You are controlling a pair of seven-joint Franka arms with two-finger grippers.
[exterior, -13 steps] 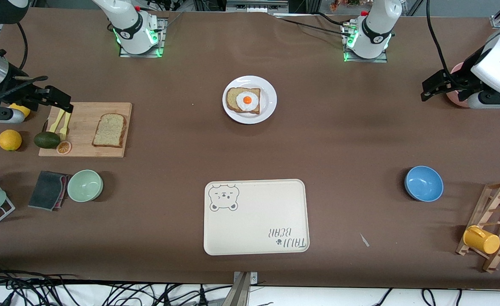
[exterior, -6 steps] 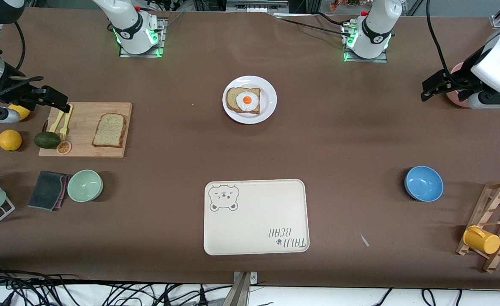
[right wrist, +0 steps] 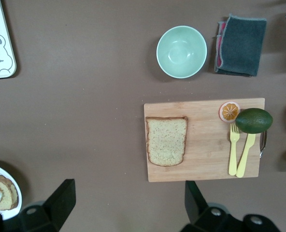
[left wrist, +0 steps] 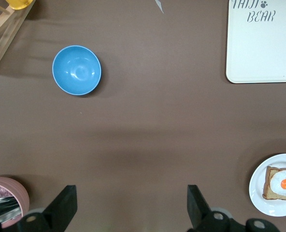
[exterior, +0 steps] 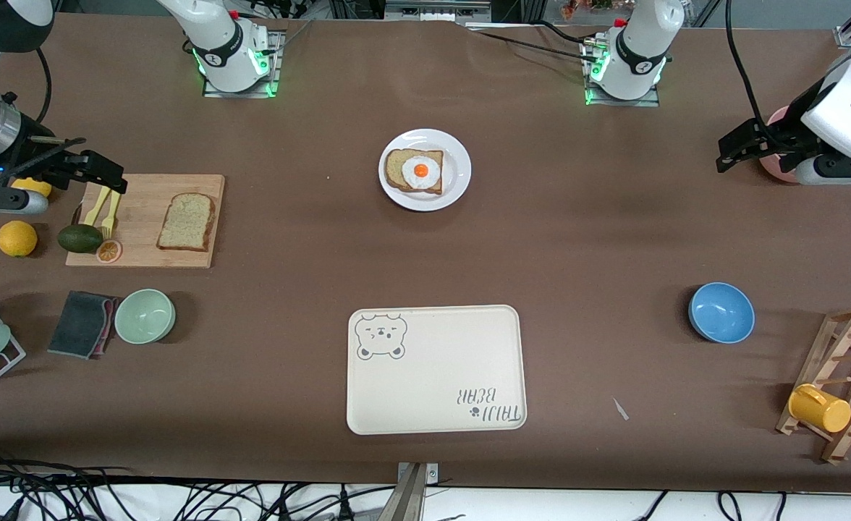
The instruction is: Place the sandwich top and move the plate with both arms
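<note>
Front view: the sandwich top lies flat on a wooden cutting board toward the right arm's end of the table, with a yellow fork and knife, an avocado and an orange slice at the board's outer end. The plate sits near the table's middle, between the two arm bases, and carries a bread slice with a fried egg; it is well apart from the board. The cream bear-print tray lies nearer to the camera than the plate. The right gripper hangs over the outer end of the board, above the fork and knife, holding nothing. The left gripper is over the left arm's end of the table, beside a pink container, also empty. A green bowl and a blue bowl stand at opposite ends. Left wrist view: the left gripper's fingers are spread wide over bare table, with the blue bowl and a corner of the tray in sight and the plate at the edge. Right wrist view: the right gripper's fingers stand wide apart, empty; the sandwich top lies on the board, and the green bowl sits beside a folded dark cloth.
</note>
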